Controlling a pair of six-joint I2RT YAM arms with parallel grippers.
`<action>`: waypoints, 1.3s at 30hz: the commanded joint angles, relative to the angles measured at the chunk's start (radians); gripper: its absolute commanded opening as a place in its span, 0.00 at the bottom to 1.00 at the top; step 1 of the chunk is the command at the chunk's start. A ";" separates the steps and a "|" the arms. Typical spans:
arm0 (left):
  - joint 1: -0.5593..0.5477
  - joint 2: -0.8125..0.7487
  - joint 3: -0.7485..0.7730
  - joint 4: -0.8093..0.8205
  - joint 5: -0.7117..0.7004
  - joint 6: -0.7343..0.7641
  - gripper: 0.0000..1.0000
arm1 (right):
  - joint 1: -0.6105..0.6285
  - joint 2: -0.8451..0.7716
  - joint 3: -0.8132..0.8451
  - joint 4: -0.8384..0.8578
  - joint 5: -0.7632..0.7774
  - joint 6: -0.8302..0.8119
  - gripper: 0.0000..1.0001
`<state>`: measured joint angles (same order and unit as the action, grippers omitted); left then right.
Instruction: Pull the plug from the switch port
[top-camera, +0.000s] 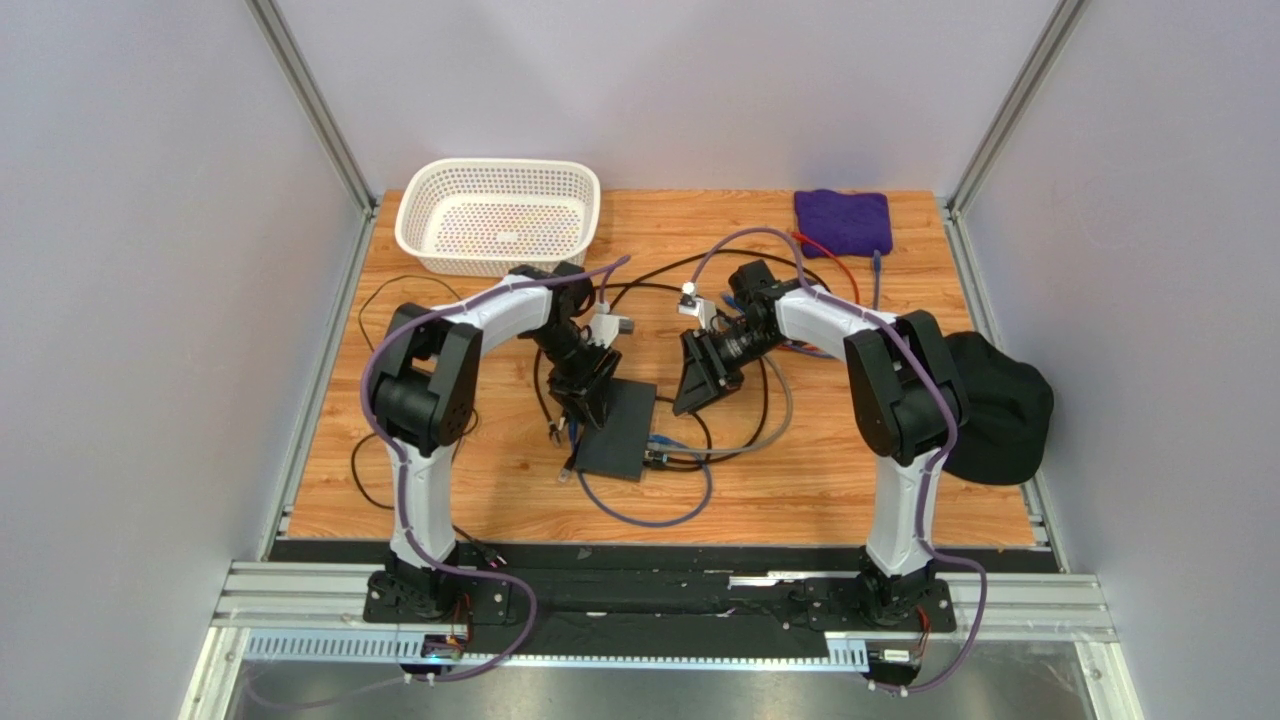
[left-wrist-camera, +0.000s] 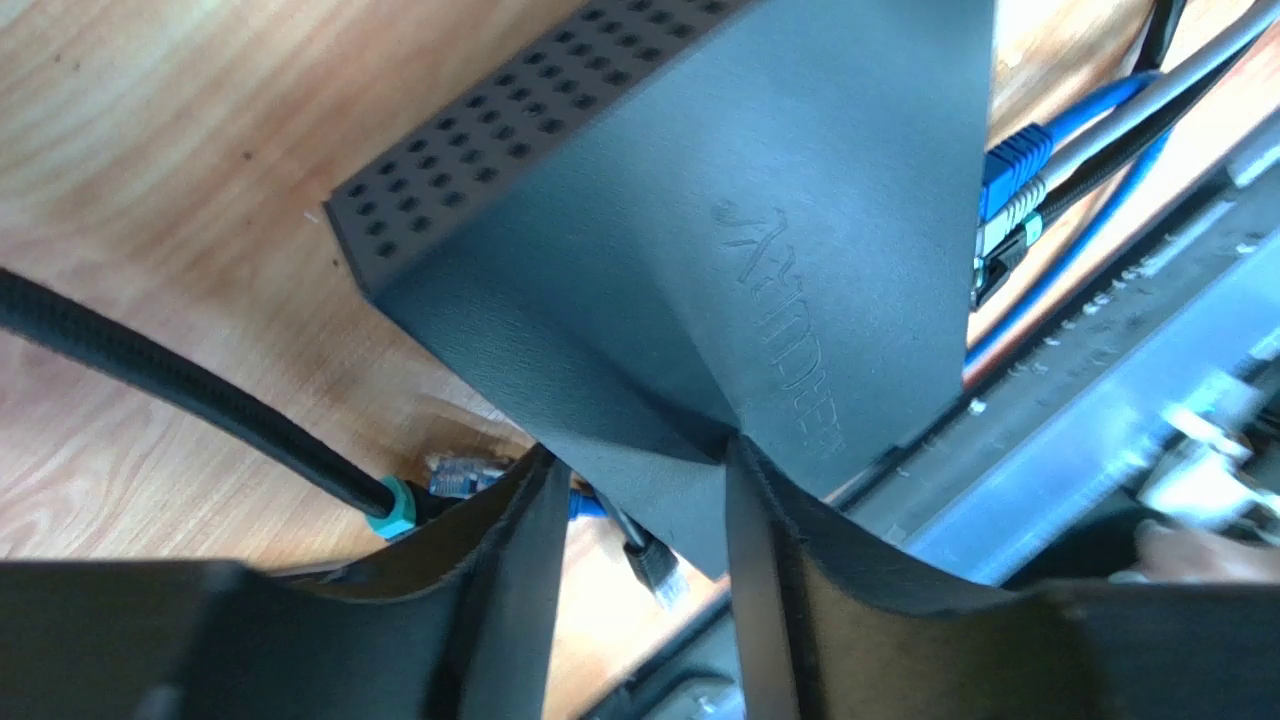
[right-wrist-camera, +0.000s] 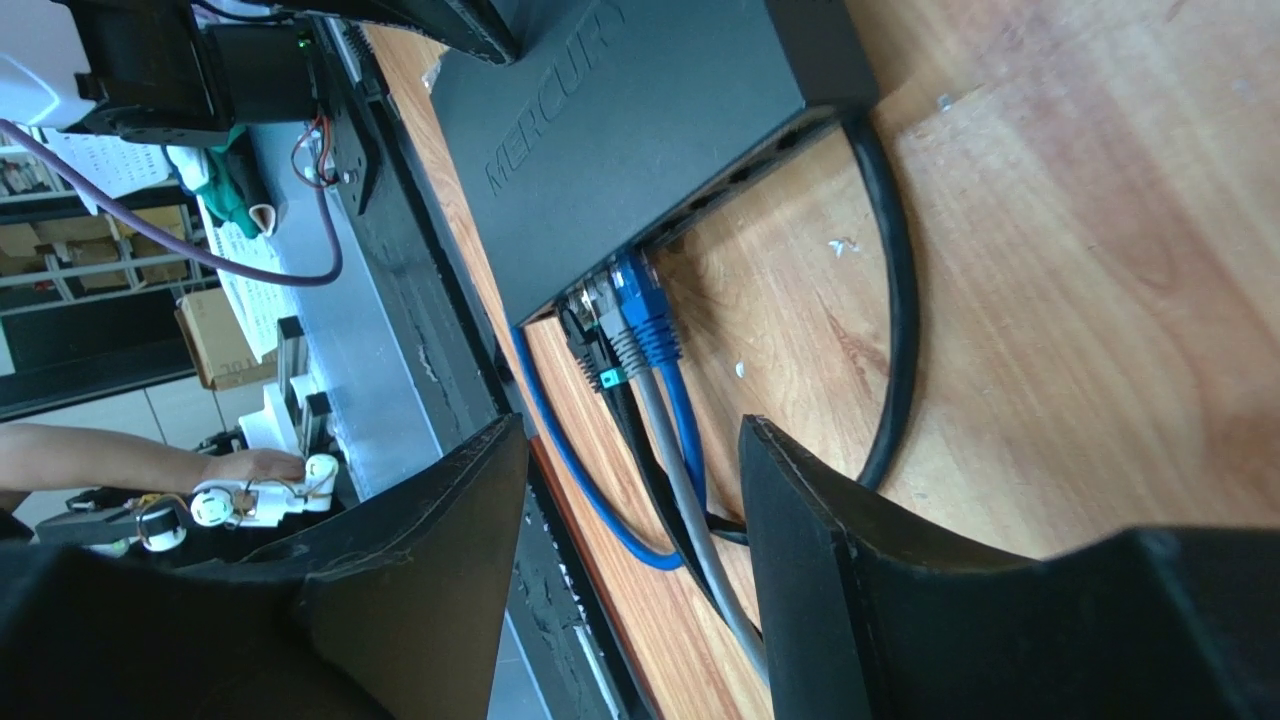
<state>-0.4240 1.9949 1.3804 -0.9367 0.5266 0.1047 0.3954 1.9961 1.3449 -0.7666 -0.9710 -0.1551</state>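
Two arms reach inward over the wood-grain table.

Task object: the flat matte-black rectangular switch lies flat near the table's middle, closer to the left arm. One narrow side is perforated with rows of small holes, and raised lettering marks its top face.

Ports: a blue network plug and a grey network plug sit side by side in sockets along one long edge. Their leads run away across the wood, beside a thick black cable that curves round the switch's corner.

Left gripper: positioned at the switch's left long side. Its black fingers stand partway apart with a corner of the switch showing in the gap. Contact between pads and casing cannot be confirmed.

Right gripper: just to the right of the switch and apart from it. Its fingers are moderately spread and hold nothing; the blue and grey leads lie on the table below the gap.

Other items: a white perforated plastic basket at the far left, a purple folded cloth at the far right, and a black fabric bundle at the right edge.
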 joint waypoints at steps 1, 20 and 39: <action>-0.001 0.166 0.172 0.018 -0.056 0.000 0.45 | -0.004 0.007 0.056 0.047 -0.026 -0.008 0.57; 0.033 -0.050 0.209 -0.047 0.185 0.018 0.45 | -0.003 0.102 0.036 0.070 -0.077 -0.015 0.54; -0.007 0.139 0.088 0.030 0.001 -0.100 0.44 | 0.031 0.150 -0.056 0.265 -0.005 0.138 0.50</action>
<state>-0.4259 2.0556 1.4700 -0.9577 0.7013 0.0109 0.4229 2.1296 1.3273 -0.6426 -1.0302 -0.0956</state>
